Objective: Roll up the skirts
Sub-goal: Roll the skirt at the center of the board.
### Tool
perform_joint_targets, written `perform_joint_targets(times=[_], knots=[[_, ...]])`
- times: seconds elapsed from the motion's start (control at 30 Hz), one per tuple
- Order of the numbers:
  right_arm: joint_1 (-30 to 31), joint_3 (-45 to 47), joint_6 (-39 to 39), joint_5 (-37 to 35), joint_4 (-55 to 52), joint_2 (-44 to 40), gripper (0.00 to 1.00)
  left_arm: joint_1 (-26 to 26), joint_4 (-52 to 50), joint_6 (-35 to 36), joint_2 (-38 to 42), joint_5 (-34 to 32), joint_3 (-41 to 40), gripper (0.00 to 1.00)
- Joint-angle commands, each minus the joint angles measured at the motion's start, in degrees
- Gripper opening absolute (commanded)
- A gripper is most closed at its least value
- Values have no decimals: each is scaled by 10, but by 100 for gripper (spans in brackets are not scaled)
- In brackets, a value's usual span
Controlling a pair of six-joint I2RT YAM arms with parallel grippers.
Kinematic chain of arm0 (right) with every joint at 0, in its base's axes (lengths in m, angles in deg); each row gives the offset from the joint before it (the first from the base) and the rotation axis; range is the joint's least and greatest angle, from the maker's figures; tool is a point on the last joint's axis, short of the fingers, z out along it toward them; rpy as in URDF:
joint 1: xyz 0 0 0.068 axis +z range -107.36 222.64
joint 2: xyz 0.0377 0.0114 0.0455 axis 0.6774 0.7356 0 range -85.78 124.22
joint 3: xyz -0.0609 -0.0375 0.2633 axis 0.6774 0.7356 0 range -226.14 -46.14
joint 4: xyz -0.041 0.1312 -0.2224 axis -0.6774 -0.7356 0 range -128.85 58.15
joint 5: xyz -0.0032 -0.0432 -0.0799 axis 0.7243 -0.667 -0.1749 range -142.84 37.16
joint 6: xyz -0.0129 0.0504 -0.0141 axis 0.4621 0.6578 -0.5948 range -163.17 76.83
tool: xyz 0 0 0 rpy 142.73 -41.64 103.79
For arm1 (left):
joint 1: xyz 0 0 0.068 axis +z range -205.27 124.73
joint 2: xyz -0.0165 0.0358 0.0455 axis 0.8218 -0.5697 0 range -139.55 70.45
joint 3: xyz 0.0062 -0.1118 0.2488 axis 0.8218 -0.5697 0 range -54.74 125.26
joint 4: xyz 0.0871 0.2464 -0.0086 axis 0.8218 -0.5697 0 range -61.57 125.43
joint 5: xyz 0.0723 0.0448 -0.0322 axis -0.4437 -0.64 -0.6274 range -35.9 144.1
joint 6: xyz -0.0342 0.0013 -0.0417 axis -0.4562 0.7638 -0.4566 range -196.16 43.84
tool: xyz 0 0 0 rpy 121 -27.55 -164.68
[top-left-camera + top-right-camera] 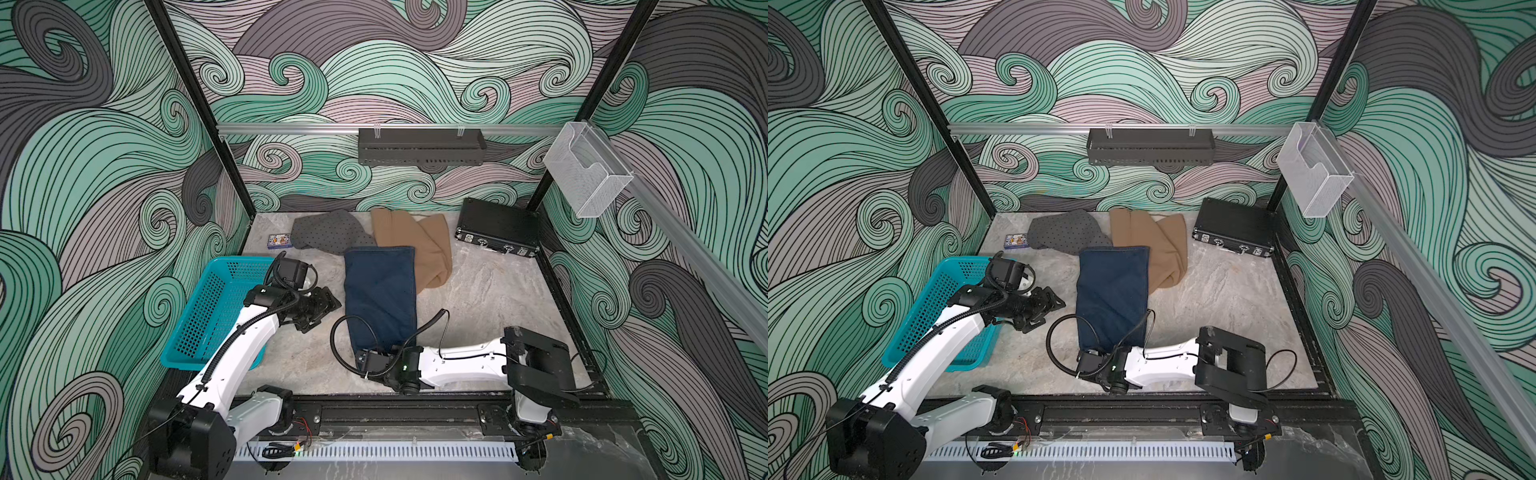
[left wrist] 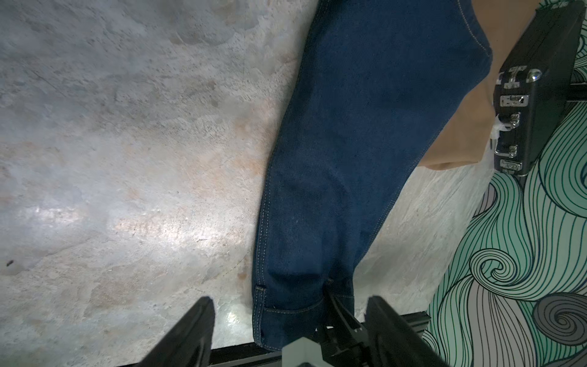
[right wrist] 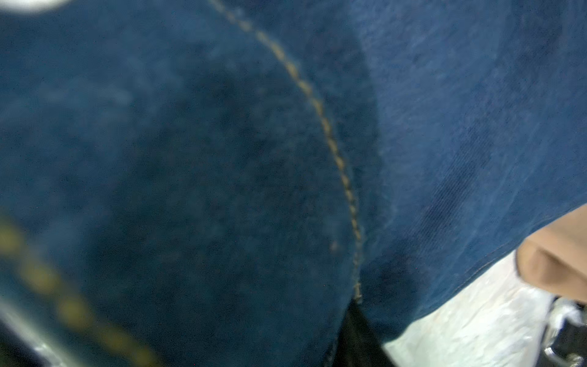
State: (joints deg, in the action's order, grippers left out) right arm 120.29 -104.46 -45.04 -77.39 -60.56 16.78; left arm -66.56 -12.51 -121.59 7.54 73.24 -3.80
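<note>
Where the skirts lie, both top views: denim skirt (image 1: pixel 380 291) spread flat and long mid-desk (image 1: pixel 478 299), its far end overlapping the tan skirt (image 1: pixel 419 245); the dotted grey skirt (image 1: pixel 328 232) lies crumpled at the back, touching the tan one. None is rolled.
Right hand, top views: my right hand (image 1: pixel 366 353) sits low at the denim's near end, mostly hidden under my own wrist. I judge it is there because a roll starts from an end.
Left hand, top views: my left hand (image 1: pixel 322 311) is off the cloth, beside the denim's long edge and just past the teal basket (image 1: pixel 208 307), clear so it pins no fabric.
Black case, top views: black case (image 1: pixel 494 228) in the far corner, apart from the denim.
Left wrist view, left hand: fingers (image 2: pixel 190 333) spread wide, gripping nothing, above the desk and the denim's near end.
Left wrist view, right hand: its dark fingers are closing on the near hem, and the cloth puckers toward the pinch.
Right wrist view: denim fills the picture, blurred and very close, a stitch line curving across it. A bit of tan skirt (image 3: pixel 552 270) shows at the edge.
Step, my judgement: the first roll is only beginning, with all three skirts left.
Risk: a single pinch point may skew the roll, so my left hand should take the hem too.
</note>
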Motion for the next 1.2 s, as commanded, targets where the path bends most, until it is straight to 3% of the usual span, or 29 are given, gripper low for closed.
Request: perform_joint_targets(times=[0.0, 0.1, 0.27, 0.37, 0.53, 0.67, 0.83, 1.0, 1.17], knots=[[-26, -21, 13, 84, -24, 16, 13, 7, -3, -14, 15, -28, 11, 76], [-66, -43, 44, 196, -46, 12, 0, 12, -5, -17, 28, -47, 14, 76], [-151, -87, 119, 414, -85, 2, 0, 13, 0, -2, 59, -74, 8, 79], [-181, -136, 139, 506, -138, 33, 0, 13, 9, 11, 71, -70, -1, 79], [-223, -166, 209, 610, -139, 81, 0, 12, -13, 11, 63, -34, -4, 80], [-242, -140, 288, 698, -37, 94, 0, 0, -12, -34, 50, 23, -28, 80], [-254, -118, 387, 781, 77, 100, 0, -18, -24, -93, 82, 3, -44, 82], [-258, -136, 386, 775, 65, 121, 0, -65, 29, -170, 86, -2, -90, 84], [-265, -134, 397, 775, 78, 132, 0, -92, 69, -177, 38, -17, -98, 84]])
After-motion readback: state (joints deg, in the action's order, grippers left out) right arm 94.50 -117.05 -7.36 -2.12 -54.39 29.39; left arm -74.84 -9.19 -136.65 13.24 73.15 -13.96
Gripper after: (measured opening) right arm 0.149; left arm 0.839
